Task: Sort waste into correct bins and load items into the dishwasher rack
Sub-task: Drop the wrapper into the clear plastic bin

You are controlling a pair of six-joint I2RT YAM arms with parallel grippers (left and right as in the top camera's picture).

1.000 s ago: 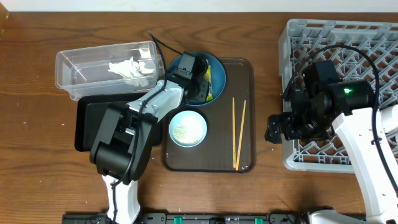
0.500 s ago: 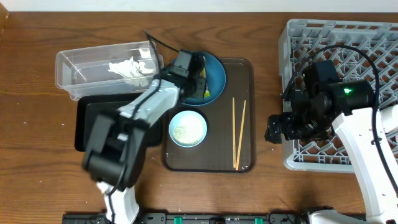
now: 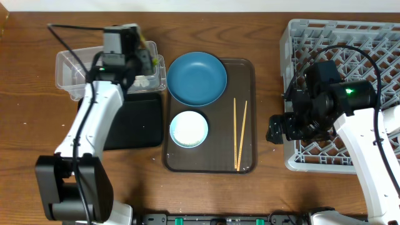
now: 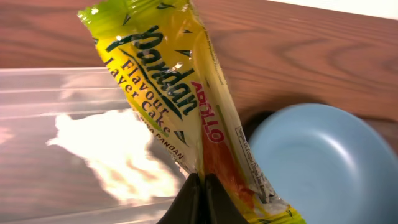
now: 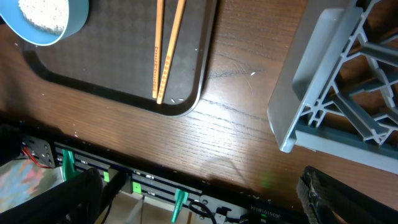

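Observation:
My left gripper point(image 3: 142, 57) is shut on the yellow-green snack wrapper point(image 4: 168, 106) and holds it over the right end of the clear tub point(image 3: 72, 74). Crumpled white tissue point(image 4: 115, 155) lies in that tub. The blue bowl-plate point(image 3: 197, 78) is bare at the back of the brown tray. The white bowl point(image 3: 189, 129) holds rice grains point(image 5: 42, 14). Two chopsticks point(image 3: 240, 134) lie on the tray's right side. The black tray point(image 3: 134, 122) lies in front of the tub. My right gripper point(image 5: 205, 199) is open and empty beside the grey rack point(image 3: 350, 37). No cups show.
The brown serving tray point(image 3: 247, 162) sits mid-table between both arms. My left arm crosses over the black tray. My right arm lies over the rack's front left part. The table's front edge and a black rail point(image 5: 155, 180) run below the right gripper.
My left gripper has lifted the wrapper out of the blue bowl-plate and carried it left, over the clear tub. The right arm has not moved.

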